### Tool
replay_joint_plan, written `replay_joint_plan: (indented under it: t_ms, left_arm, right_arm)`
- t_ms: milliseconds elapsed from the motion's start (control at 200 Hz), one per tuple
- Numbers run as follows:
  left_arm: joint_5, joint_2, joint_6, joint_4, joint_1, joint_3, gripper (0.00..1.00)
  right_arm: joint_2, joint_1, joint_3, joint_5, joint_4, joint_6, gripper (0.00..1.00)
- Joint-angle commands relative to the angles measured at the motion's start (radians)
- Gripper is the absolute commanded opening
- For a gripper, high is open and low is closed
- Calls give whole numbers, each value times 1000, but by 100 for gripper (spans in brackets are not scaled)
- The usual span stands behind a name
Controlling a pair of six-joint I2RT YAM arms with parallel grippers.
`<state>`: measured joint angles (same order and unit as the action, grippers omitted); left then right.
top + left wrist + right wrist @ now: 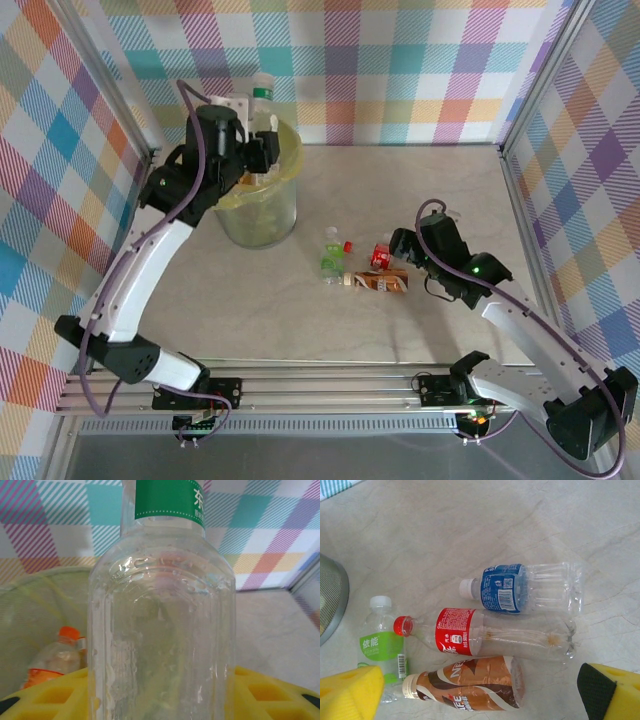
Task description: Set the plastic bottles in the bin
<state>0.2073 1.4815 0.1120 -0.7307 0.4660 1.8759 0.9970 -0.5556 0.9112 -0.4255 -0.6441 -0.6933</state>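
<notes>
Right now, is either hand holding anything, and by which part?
Left hand holds a green-labelled bottle by its clear body, below the label. Right hand open, empty.

Left gripper (266,140) clenched, right gripper (398,250) agape.

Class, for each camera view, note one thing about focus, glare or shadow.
Top external: even light, only faint shadows on the table. Left wrist: white glints on the close green-labelled bottle. Right wrist: red-labelled bottle sharp, yellow fingers blurred.
</notes>
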Motion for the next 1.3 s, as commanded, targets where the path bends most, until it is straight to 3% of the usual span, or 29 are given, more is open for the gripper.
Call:
replay_joint_plan:
  t_ms: [0, 190, 425, 690, 1295]
  left_arm:
    - [-123, 67, -100, -140, -94, 87, 34]
    - [-264, 183, -211, -255, -213, 178, 35]
    - [-317, 247, -262, -277, -299, 183, 36]
    - [-315, 291, -304, -333, -308, 186, 38]
    - [-256, 355, -283, -352, -307, 222, 63]
  right_arm:
    - [12, 5, 22, 17, 18, -3, 100]
    - [15, 5, 28, 22, 14, -5, 100]
    - [11, 5, 26, 21, 12, -9, 100]
    - [23, 5, 25, 22, 17, -11, 100]
    - [35, 5, 31, 40, 9, 14, 100]
